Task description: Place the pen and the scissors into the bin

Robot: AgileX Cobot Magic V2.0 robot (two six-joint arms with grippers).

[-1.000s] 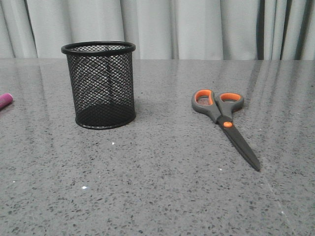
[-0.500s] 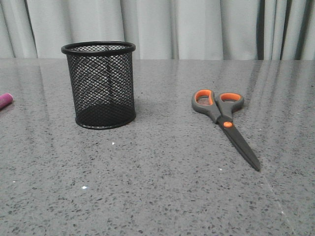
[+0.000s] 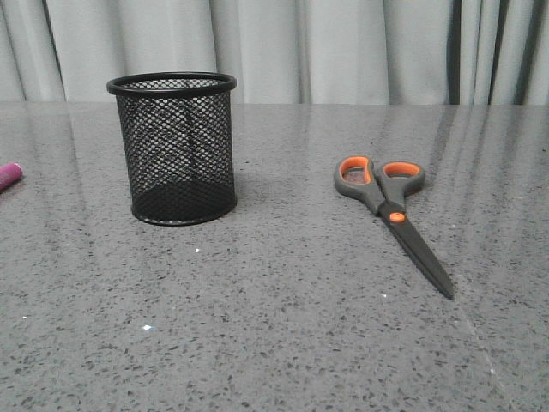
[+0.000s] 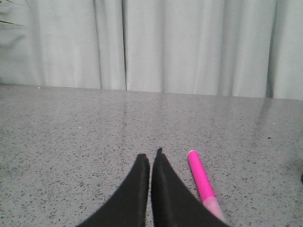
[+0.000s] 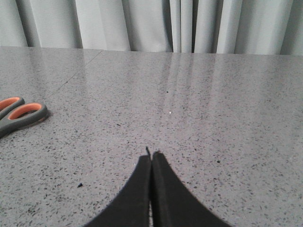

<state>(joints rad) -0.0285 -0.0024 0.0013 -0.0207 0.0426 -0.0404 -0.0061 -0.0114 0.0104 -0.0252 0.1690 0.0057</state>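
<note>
The black mesh bin (image 3: 173,146) stands upright on the grey speckled table, left of centre in the front view. The scissors (image 3: 390,212) lie flat to its right, orange-lined handles (image 5: 21,111) toward the back and blades pointing forward. Only the magenta tip of the pen (image 3: 8,176) shows at the left edge of the front view. In the left wrist view the pen (image 4: 202,179) lies on the table just beside my left gripper (image 4: 150,155), which is shut and holds nothing. My right gripper (image 5: 151,155) is shut and empty, with the scissors' handles off to one side.
Pale curtains (image 3: 343,47) hang behind the table's far edge. Neither arm shows in the front view.
</note>
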